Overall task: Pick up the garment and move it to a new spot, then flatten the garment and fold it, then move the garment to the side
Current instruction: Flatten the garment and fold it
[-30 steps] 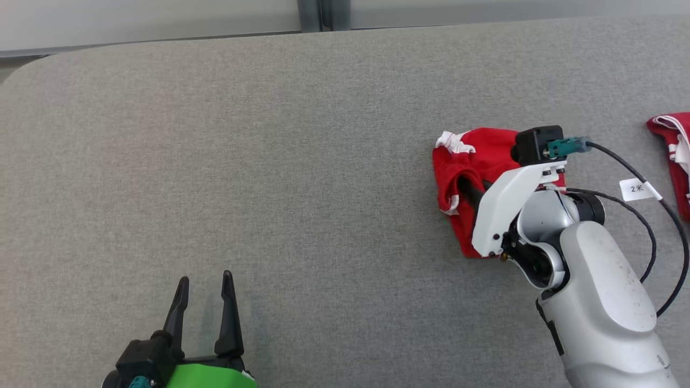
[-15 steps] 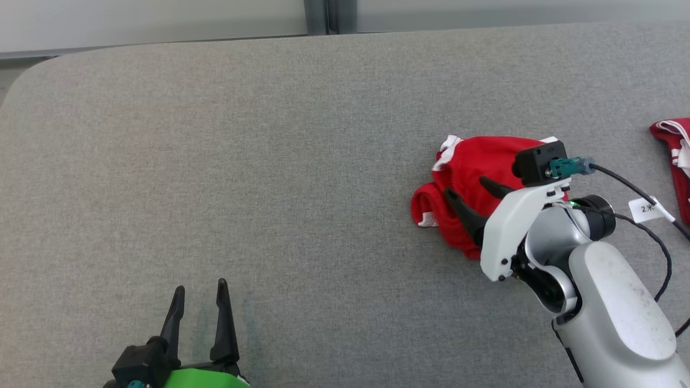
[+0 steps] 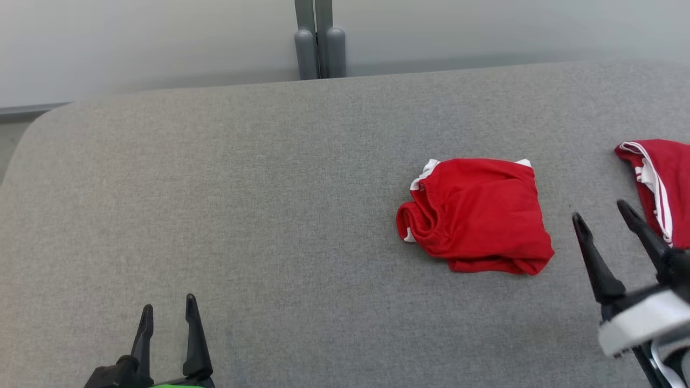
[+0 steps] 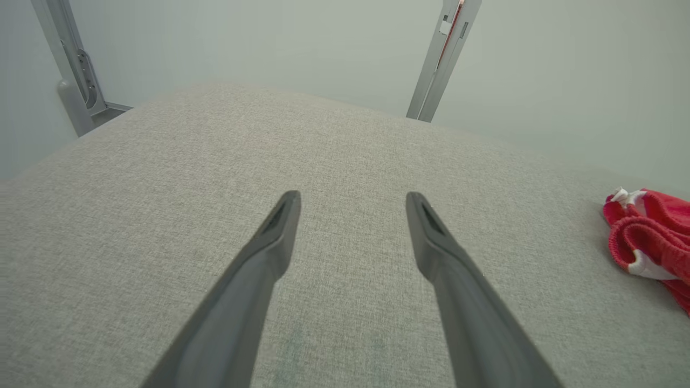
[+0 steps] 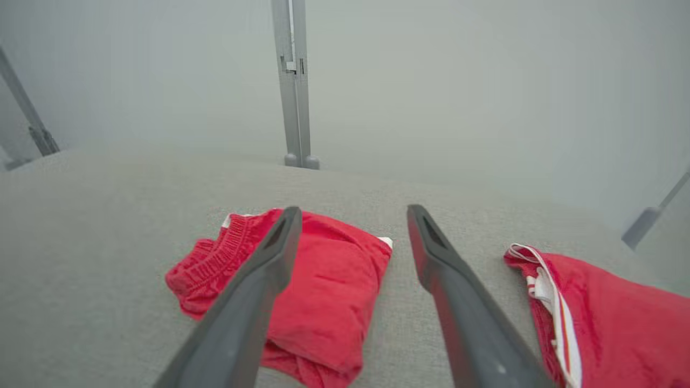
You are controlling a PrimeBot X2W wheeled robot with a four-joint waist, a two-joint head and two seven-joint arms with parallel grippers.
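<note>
The garment (image 3: 474,215), red with white trim, is seen folded on the table (image 3: 215,188), right of centre. The right gripper (image 3: 599,211) is held between it and a second garment (image 3: 660,183), fingers spread, nothing gripped. The left gripper (image 3: 168,303) is held well apart, fingers likewise spread and empty.

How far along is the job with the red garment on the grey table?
Done: the red garment lies folded into a compact bundle on the table, right of the middle, so it looks set aside. In hand: nothing; the right gripper stands open beside it, not touching, and the left gripper is open too. Left: probably little, unless the second red garment at the right edge is next.
</note>
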